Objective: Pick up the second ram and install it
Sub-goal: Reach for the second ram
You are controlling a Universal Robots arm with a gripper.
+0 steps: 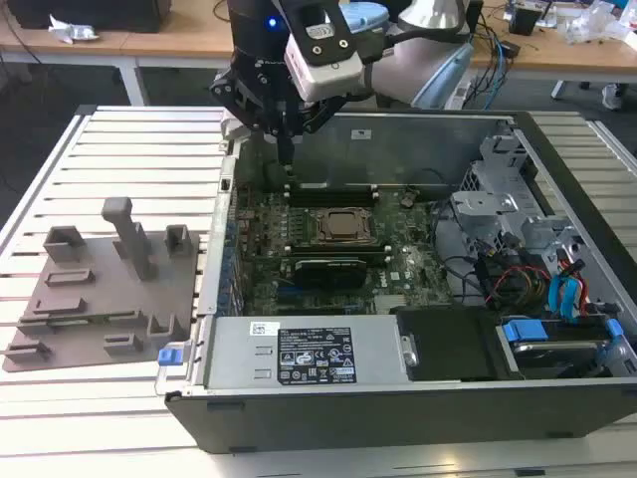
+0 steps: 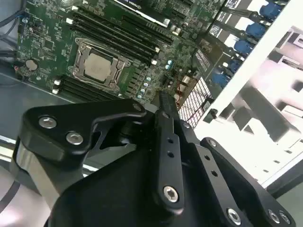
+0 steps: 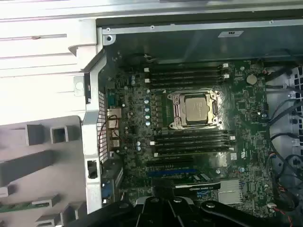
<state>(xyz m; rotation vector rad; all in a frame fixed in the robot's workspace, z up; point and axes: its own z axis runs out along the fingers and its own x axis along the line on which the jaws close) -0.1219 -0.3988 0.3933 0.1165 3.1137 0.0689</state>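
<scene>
Exterior view, gripper: the gripper point(image 1: 288, 159) hangs over the far edge of the motherboard point(image 1: 261, 249), inside the open computer case point(image 1: 398, 403), toward the exterior view's left. Its fingers meet in one thin tip, closed on nothing.
Exterior view, plate: the grey plate point(image 1: 109, 299) lies outside the case on the exterior view's left, well apart from the gripper.
Second wrist view, gripper: fingers together and empty above the board, with the CPU socket point(image 2: 97, 65) beyond.
First wrist view, stick: the second ram point(image 3: 21, 206) shows as a thin green strip on the grey plate, not yet picked up. Flat or on edge, cannot tell.
First wrist view, slots: long dark memory slots point(image 3: 189, 142) run along both sides of the socket.
Step, judged: the reach for the stick, hardly begun.
Doing it well: rise clear of the case wall before crossing. Spread the fingers before descending. Grip at mid-length so the stick stays level.
</scene>
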